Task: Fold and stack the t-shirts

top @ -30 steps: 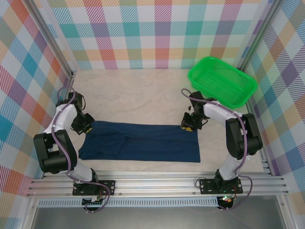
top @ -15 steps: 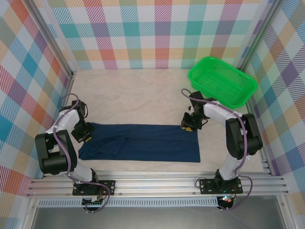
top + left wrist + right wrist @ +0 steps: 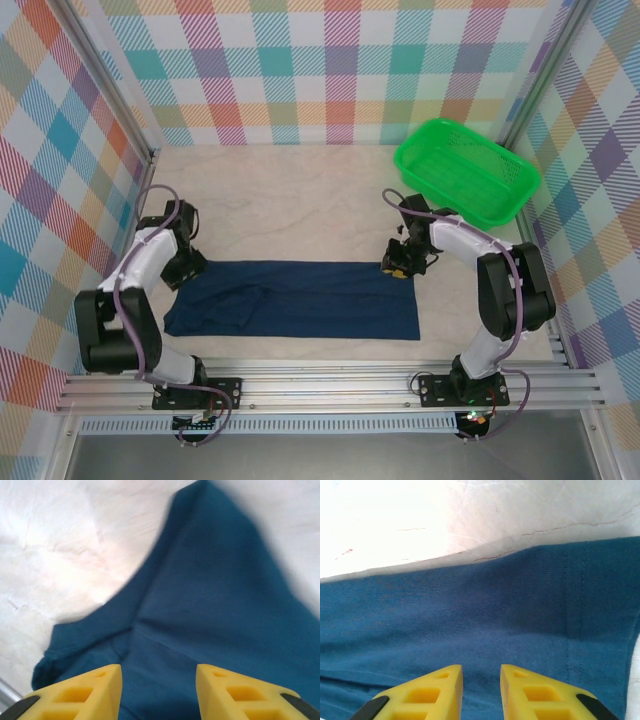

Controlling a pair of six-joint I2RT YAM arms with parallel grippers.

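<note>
End effector (left) [image 3: 158, 672] parted above t-shirt [image 3: 215, 595] — pale tabletop [image 3: 65, 545], plaid walls [image 3: 330, 60].

one dark navy t-shirt [image 3: 300, 300], one green plastic basket [image 3: 465, 178], two robot arms [image 3: 140, 268] [image 3: 468, 243], each with two yellow fingers [image 3: 80, 692] [image 3: 425, 692], one pale worktop [image 3: 300, 205]

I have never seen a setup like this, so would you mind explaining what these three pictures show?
Two robot arms are bolted at the near edge of a table. One picture looks down on both; the other two come from cameras on their wrists. A dark blue t-shirt, laid out as a long strip, lies flat; a green basket stands far right. The yellow left fingers stand open over one end, holding nothing. The right fingers sit closer together over the other end; whether they pinch cloth is unclear.
</note>
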